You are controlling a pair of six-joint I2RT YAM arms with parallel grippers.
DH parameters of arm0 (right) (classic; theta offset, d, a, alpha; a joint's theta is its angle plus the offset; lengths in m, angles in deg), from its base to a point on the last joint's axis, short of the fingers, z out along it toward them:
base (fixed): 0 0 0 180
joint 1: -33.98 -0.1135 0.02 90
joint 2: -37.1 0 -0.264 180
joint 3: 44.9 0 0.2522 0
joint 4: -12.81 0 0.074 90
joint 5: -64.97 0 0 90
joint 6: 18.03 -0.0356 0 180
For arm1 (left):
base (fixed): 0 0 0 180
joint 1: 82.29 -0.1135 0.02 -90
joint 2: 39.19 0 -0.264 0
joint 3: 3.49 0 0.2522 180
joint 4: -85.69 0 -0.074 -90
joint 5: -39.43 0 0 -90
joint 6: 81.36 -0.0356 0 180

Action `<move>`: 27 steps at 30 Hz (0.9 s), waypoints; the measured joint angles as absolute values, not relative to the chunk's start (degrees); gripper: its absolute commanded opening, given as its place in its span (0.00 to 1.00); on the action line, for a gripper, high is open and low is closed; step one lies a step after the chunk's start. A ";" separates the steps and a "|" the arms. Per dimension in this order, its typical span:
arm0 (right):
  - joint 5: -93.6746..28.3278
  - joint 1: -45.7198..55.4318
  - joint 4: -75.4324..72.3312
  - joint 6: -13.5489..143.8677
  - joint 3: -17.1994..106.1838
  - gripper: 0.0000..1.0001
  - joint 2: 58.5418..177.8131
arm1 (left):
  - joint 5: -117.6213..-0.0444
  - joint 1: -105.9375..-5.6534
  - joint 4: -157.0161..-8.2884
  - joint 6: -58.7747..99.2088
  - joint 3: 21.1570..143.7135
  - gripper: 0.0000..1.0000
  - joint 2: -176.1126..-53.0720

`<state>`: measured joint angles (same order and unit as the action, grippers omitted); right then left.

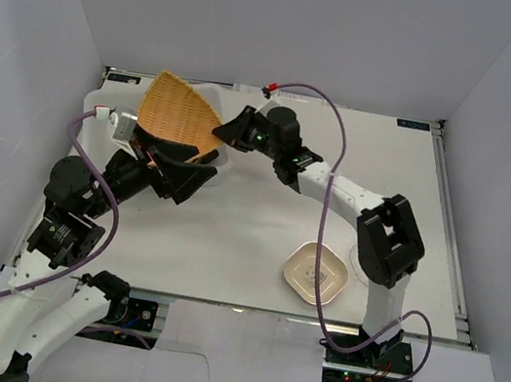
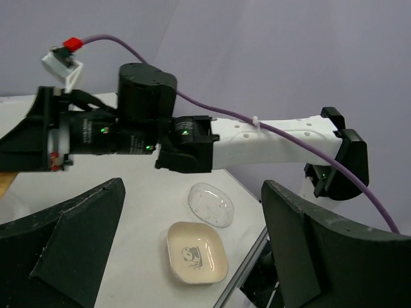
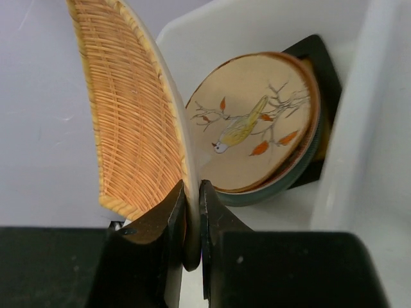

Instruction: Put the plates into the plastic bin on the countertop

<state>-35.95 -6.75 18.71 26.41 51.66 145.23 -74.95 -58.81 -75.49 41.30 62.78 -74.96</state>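
At the left, the left gripper [image 1: 202,167] hangs with its black jaws spread wide and nothing between them, just beside the large white translucent rectangular plastic bin [image 3: 244,25] in the far left corner of the flat white countertop [image 1: 260,222]. Inside the bin lies a stack: a cream round plate painted with a yellow bird on a branch [image 3: 253,122] on top, a teal round plate [image 3: 282,191] showing its rim beneath it, and a black square plate [image 3: 316,52] with its corners sticking out at the bottom. The orange woven-look fan-shaped plate [image 1: 179,110] is over the bin, standing on edge and tilted. The right gripper [image 3: 191,192] has its two fingers pinched tight on that plate's lower rim. Farther right, near the right arm's base, a small cream square plate [image 1: 316,273] with a dark printed figure lies flat on the countertop, with a clear glass plate [image 2: 210,204] just beside it.
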 measured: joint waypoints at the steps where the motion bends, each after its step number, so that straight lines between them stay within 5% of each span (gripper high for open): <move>1: -35.58 -8.34 18.42 26.15 54.00 0.08 147.90 | -74.43 -58.50 -74.94 41.43 62.76 0.98 -75.04; 9: -31.23 -14.18 10.31 25.19 70.00 0.08 162.76 | -71.22 -57.52 -71.51 41.94 62.56 0.98 -75.96; 13: -28.30 -13.92 8.06 25.52 73.76 0.37 165.21 | -68.83 -57.41 -69.13 42.35 62.47 0.98 -76.40; 14: -27.86 -13.72 7.75 25.50 73.76 0.54 165.21 | -68.33 -57.41 -68.52 42.40 62.47 0.98 -76.53; 17: -26.68 -13.33 7.51 25.89 73.76 0.68 165.19 | -67.17 -57.41 -66.72 42.53 62.47 0.98 -77.03; 22: -26.25 -12.30 7.14 27.59 73.00 0.71 163.97 | -66.39 -57.41 -64.67 43.01 62.49 0.98 -78.32; 27: -26.14 -10.16 8.17 30.13 58.55 0.64 150.50 | -67.43 -57.41 -64.14 44.82 62.41 0.98 -80.97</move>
